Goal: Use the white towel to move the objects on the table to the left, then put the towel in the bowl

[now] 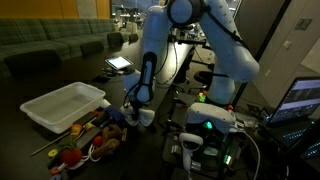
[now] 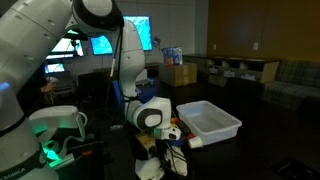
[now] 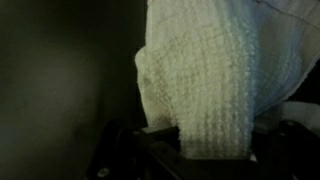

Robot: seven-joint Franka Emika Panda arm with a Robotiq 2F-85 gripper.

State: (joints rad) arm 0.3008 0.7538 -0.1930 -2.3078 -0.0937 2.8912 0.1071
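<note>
My gripper (image 3: 205,150) is shut on the white towel (image 3: 205,75), which hangs from between the fingers and fills most of the wrist view. In an exterior view the gripper (image 1: 136,106) is low over the dark table with the towel (image 1: 146,117) bunched beneath it, just right of a white rectangular bowl-like bin (image 1: 40,112). Several small toys (image 1: 98,135) and a red ball (image 1: 70,156) lie in front of the bin, left of the towel. The gripper (image 2: 166,124) and bin (image 2: 224,128) also show in the second exterior view.
The arm base is green-lit. A laptop (image 1: 302,100) is at the far right. A sofa (image 1: 50,45) is behind the table. Cables and toys (image 2: 163,152) clutter the table edge.
</note>
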